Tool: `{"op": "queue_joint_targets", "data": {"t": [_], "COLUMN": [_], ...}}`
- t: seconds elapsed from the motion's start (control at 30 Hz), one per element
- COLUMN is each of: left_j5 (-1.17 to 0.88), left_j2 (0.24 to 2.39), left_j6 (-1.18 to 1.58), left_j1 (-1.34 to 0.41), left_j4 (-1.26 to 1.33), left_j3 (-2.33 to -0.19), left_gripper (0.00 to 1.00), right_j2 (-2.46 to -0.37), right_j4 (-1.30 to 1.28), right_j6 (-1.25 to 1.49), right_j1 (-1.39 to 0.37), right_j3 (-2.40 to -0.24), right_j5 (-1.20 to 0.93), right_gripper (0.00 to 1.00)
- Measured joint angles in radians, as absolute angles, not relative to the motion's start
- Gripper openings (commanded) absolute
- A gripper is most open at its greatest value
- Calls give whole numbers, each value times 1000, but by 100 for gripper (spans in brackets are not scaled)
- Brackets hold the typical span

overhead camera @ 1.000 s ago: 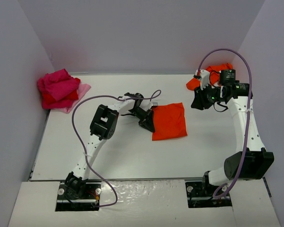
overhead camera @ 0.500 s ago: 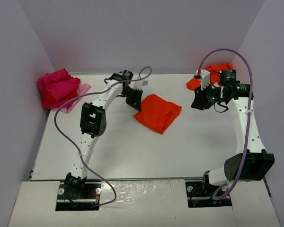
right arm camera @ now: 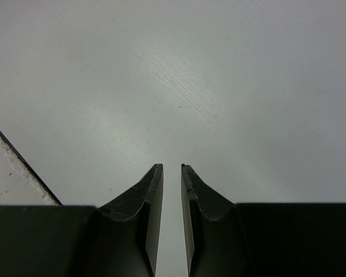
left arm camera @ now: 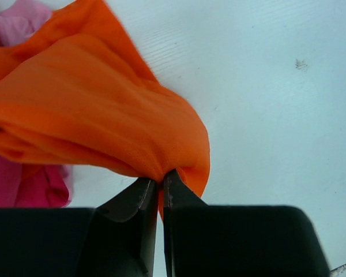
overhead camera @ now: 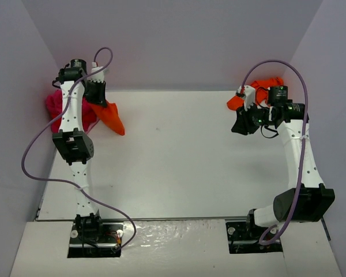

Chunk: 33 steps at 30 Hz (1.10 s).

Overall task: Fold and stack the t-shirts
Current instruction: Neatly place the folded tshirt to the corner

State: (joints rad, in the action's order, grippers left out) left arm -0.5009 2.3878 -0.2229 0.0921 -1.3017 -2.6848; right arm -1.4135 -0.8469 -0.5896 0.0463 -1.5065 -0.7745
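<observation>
My left gripper (overhead camera: 101,104) is shut on a fold of a bright orange t-shirt (overhead camera: 112,118) and holds it up at the back left; the shirt hangs down to the table. In the left wrist view the jaws (left arm camera: 161,182) pinch the orange cloth (left arm camera: 104,109). A magenta shirt heap (overhead camera: 55,107) lies behind the left arm, and pink cloth (left arm camera: 23,184) shows under the orange shirt. More orange-red shirts (overhead camera: 266,85) lie bunched at the back right. My right gripper (overhead camera: 239,125) hovers beside them, empty, its jaws (right arm camera: 172,168) a thin gap apart over bare table.
The white table (overhead camera: 179,161) is walled in by pale lilac panels on the left, back and right. Purple cables loop off both arms. A table edge seam (right arm camera: 23,167) shows at the left of the right wrist view.
</observation>
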Motion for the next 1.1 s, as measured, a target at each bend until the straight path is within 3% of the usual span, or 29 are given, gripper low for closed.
{"op": "queue_joint_targets", "data": {"t": [1.1], "left_j5": [-356], "left_j2": [2399], "left_j6": [-300], "left_j1": [422], "left_j4": [-1196], "left_j3": [-2784], "left_gripper": [0], "right_j2": [-1396], "right_j4": [-840], "right_j6": [-629], "right_j1": [46], "right_j3": [-1451], "right_j5": [-802], "right_gripper": [17]}}
